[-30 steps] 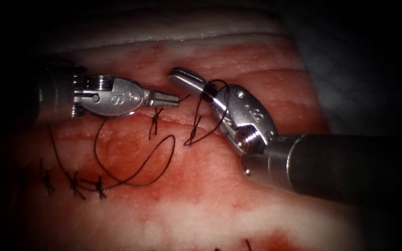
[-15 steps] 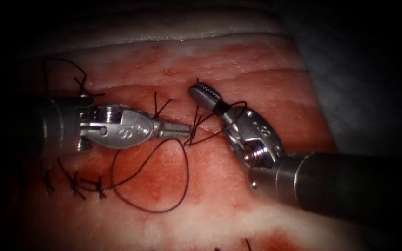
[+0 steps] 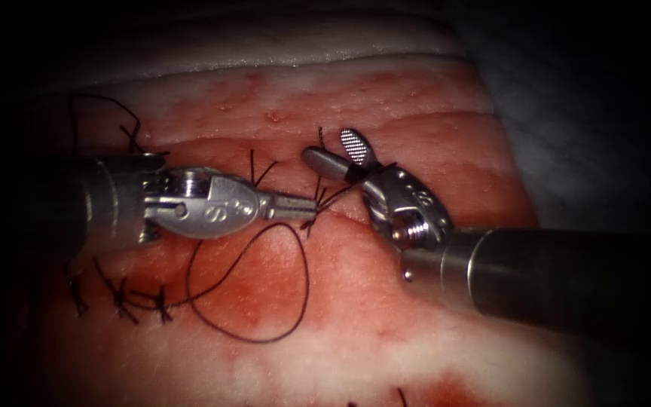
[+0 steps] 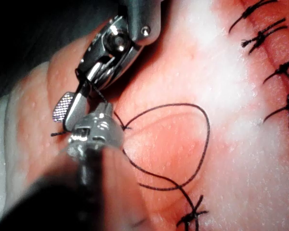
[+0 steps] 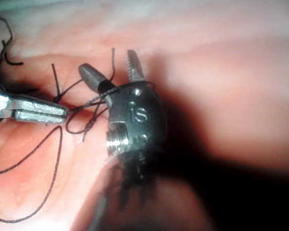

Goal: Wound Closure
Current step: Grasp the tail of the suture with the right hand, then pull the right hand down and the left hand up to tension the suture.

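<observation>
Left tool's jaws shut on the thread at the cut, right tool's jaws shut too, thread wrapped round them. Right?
One thing is off: the right tool's jaws are open, spread apart in the endoscope and right wrist views. The rest holds: the left tool is shut on the thread at the cut, and thread wraps round the right tool's jaws.

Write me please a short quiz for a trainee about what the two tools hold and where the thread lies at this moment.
1. True or false: the right arm's silver needle driver has its jaws open.
2. What do the jaws of the left arm's silver needle driver hold? A) the thin black thread; B) a curved needle; C) a fold of tissue.
3. Fill in: in the endoscope view, the finished black stitches on the pink tissue lie to the ____ of the thread's loose loop.

Key: 1 true; 2 A; 3 left.
</observation>
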Robot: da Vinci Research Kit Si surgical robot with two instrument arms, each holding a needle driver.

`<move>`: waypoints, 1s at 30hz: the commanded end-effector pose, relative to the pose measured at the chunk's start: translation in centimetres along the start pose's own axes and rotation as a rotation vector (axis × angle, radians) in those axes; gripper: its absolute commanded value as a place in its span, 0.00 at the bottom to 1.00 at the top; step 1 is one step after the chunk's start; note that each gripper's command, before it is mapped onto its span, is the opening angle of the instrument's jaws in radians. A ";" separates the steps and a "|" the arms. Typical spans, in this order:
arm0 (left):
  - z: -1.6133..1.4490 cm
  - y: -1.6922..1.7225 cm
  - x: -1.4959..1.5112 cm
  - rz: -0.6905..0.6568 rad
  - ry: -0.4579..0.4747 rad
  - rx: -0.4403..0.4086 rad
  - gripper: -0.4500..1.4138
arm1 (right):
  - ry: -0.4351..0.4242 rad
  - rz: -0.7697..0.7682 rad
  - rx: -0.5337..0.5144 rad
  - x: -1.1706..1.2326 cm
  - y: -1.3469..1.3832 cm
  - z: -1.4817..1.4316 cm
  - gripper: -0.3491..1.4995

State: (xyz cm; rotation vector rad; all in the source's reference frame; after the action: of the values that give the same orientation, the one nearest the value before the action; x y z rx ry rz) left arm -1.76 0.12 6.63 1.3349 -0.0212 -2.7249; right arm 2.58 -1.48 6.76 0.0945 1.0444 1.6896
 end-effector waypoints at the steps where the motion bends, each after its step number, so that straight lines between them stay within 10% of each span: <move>1: 0.06 -0.02 -0.02 0.002 0.001 -0.001 0.00 | -0.005 0.003 0.010 -0.04 -0.04 0.15 0.72; 10: 0.01 0.00 -0.05 0.006 -0.004 -0.010 0.00 | -0.058 0.015 0.016 -0.10 -0.13 0.27 0.57; 13: 0.00 0.00 -0.06 0.006 -0.006 -0.010 0.00 | -0.050 0.020 0.002 -0.06 -0.13 0.25 0.00; 30: -0.26 -0.71 -0.61 -0.098 -0.124 0.017 0.00 | 0.121 -0.124 0.058 0.02 -0.27 -0.09 0.00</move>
State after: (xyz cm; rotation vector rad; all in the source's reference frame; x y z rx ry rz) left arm -1.16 0.94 6.88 1.1831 0.0161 -2.9039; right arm 2.65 -1.50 6.46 -0.0396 1.1678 1.5645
